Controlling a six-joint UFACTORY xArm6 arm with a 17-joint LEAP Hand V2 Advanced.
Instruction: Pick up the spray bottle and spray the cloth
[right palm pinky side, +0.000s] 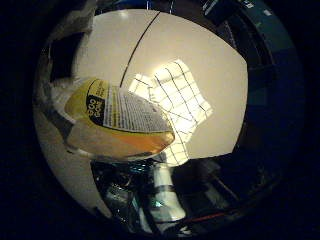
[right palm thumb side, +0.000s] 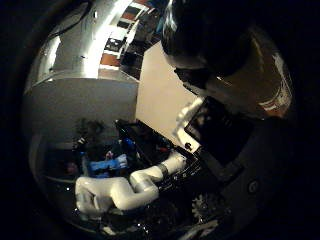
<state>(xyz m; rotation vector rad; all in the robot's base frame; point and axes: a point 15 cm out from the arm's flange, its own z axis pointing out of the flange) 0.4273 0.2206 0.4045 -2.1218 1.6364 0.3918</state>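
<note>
The spray bottle (right palm pinky side: 120, 125) sat right up against the palm, filling much of the little-finger-side view, lifted clear above the desk (right palm pinky side: 210, 65). Its body showed amber liquid low down and a yellow label with a black patch and a white panel of fine print. From the thumb side, the same bottle loomed large and close, its dark head at one end and the amber body running off toward the edge of the view.

The hand (right palm thumb side: 200, 125) was wrapped in tight beside it: a white finger part crossed just below the bottle's dark head, touching or very nearly touching it, with black body parts and a gear behind. The fingers (right palm pinky side: 55, 55) also showed as white and black parts at the bottle's far side, so the hold looked clamped on the bottle, though the exact contact was partly hidden.

Below the bottle, on the pale desk, lay the cloth (right palm pinky side: 175, 100), white with a dark grid pattern, loosely bunched and brightly lit, partly covered in view by the bottle's base. A thin dark line ran across the desk near the cloth. The white arm (right palm thumb side: 125, 190) curved away behind the hand.
</note>
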